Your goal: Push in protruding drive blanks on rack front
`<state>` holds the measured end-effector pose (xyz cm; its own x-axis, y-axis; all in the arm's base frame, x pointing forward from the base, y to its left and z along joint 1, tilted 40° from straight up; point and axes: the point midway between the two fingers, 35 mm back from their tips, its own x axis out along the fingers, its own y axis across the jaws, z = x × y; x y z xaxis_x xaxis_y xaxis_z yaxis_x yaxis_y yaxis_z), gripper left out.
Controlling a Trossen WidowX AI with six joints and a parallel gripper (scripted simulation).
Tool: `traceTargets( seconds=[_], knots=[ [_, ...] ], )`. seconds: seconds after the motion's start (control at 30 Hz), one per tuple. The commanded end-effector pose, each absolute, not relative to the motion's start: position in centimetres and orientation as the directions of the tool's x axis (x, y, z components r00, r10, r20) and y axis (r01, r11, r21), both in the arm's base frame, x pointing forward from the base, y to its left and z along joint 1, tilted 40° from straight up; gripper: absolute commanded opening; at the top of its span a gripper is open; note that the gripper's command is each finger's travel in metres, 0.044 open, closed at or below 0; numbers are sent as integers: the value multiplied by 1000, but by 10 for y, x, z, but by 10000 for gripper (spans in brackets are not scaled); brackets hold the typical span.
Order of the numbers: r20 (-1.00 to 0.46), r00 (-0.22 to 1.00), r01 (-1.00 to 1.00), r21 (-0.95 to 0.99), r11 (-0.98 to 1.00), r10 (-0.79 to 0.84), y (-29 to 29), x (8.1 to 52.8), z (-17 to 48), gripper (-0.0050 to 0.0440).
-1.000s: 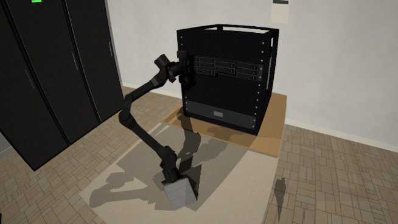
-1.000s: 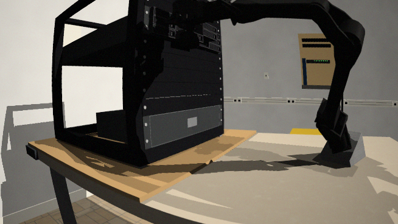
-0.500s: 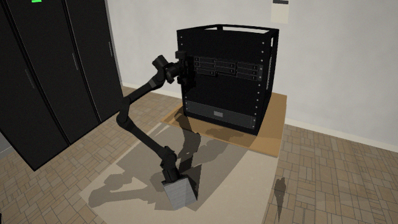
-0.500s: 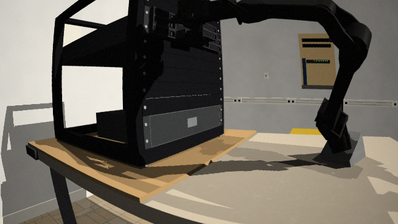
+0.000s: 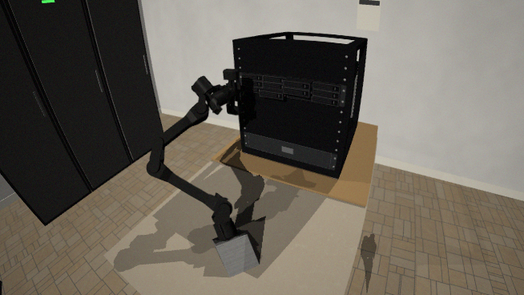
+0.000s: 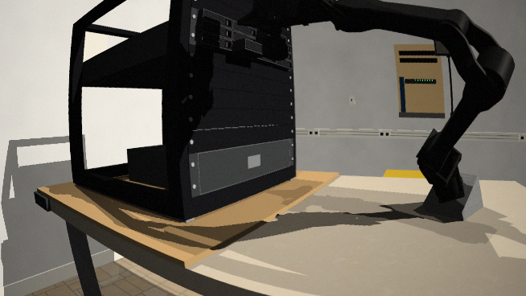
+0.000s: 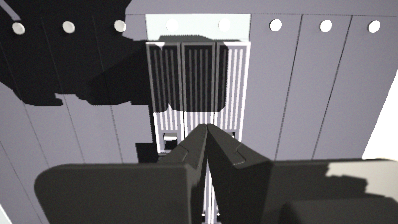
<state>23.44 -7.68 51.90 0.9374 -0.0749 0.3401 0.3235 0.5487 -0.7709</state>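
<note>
Pressing fingertips together, apparently to make a blunt pusher, before the drive blanks [image 5: 294, 86] [image 6: 228, 32] [image 7: 199, 85], at twelve o'clock from the arm's base [image 5: 237, 256] [image 6: 471, 201], high on the rack's front [image 5: 288, 116] [image 6: 245, 100] [image 7: 320, 90].

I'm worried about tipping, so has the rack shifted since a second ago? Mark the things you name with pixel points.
No, the rack [image 5: 350, 120] [image 6: 177, 161] shows no visible shift; its feet keep their place against the wooden board's [image 5: 362, 160] [image 6: 161, 245] edges.
</note>
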Motion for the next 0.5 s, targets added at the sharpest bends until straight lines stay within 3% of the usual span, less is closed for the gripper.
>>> traceTargets(
  seconds=[0.0,0.47],
  knots=[
    [346,935,328,-769,549,-74,-74,235,512,-50],
    [346,935,328,-769,549,-74,-66,247,488,-50]
  ],
)
